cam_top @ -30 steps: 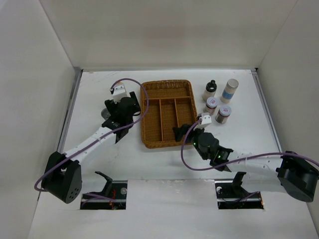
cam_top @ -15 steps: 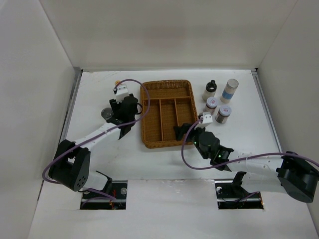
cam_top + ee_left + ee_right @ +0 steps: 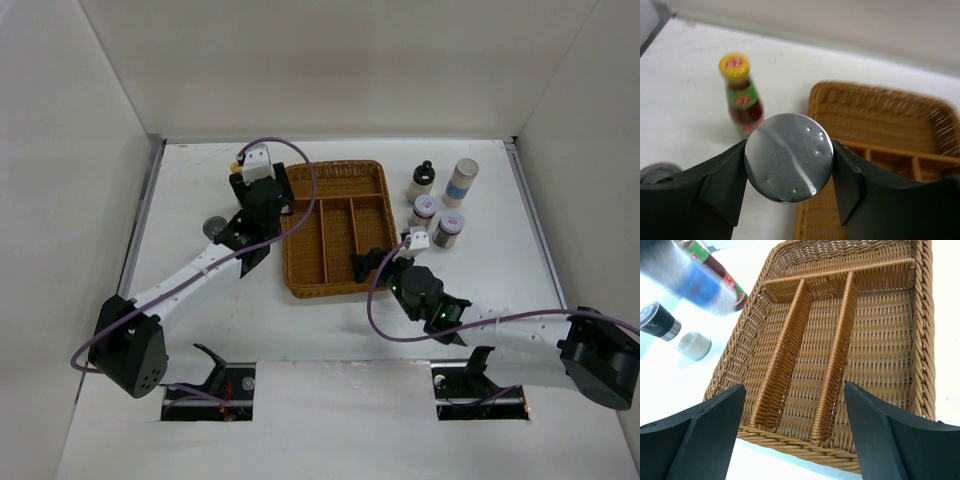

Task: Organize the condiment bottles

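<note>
Left tool clamps silver-lidded jar between its fingers; rigid, likely light, smooth sides could slip, so grip below lid. Right tool wide, empty.

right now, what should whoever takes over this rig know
Left gripper: shut on a silver-lidded jar, by the far left corner of the wicker tray.
Right gripper: open, holding nothing, over the tray's near end.
On the table left of the tray: yellow-capped sauce bottle and another lidded jar.
Right of the tray: black-capped bottle, blue-banded jar and red-labelled shakers.
Done: one jar picked up; no bottle in the tray yet.
Left: place the held jar, then the rest.
</note>
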`<state>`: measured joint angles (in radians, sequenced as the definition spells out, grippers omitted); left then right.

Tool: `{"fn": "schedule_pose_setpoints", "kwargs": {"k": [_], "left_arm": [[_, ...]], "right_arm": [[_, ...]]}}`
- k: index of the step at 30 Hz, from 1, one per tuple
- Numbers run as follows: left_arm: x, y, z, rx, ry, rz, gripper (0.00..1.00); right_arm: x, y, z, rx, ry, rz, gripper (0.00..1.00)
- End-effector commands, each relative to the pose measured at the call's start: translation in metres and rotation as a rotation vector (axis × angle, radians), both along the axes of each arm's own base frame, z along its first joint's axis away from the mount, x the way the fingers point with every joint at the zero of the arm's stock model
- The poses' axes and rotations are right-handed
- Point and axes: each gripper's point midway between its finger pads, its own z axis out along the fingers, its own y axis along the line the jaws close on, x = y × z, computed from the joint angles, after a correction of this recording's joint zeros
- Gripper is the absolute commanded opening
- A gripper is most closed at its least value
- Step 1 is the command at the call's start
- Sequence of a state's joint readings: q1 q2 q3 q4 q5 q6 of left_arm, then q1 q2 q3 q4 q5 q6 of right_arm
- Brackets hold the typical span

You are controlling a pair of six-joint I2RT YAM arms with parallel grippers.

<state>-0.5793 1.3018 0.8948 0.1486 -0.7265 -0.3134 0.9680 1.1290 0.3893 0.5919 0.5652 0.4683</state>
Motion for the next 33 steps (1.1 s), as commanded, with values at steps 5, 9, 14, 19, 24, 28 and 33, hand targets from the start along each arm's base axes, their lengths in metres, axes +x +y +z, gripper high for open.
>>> {"fn": "schedule_pose_setpoints", "kwargs": {"k": [5,9,14,19,24,28,33], "left_arm": [[0.061,-0.046,0.101,-0.145,-0.28,-0.061,0.32],[0.101,-0.067,0.091,-0.133,-0.264,-0.097,0.32],[0.131,-0.077,0.068,-0.114,-0.221,-0.1,0.32],[0.141,-0.08,0.037,-0.094,-0.176,-0.093,0.33],[0.148,-0.08,-0.001,-0.079,-0.143,-0.09,0.39],[0.149,-0.078,-0.016,-0.068,-0.127,-0.091,0.51],[0.148,-0.081,-0.02,-0.066,-0.121,-0.104,0.73]], "right_arm": [[0.003,-0.002,0.019,0.074,-0.041,-0.015,0.86],[0.002,-0.004,0.022,0.078,-0.044,-0.013,0.86],[0.003,-0.009,0.023,0.09,-0.046,-0.025,0.87],[0.002,-0.009,0.023,0.09,-0.046,-0.022,0.87],[0.003,-0.007,0.024,0.082,-0.046,-0.018,0.88],[0.004,-0.006,0.019,0.081,-0.034,-0.016,0.89],[0.004,-0.007,0.019,0.081,-0.038,-0.019,0.93]]}}
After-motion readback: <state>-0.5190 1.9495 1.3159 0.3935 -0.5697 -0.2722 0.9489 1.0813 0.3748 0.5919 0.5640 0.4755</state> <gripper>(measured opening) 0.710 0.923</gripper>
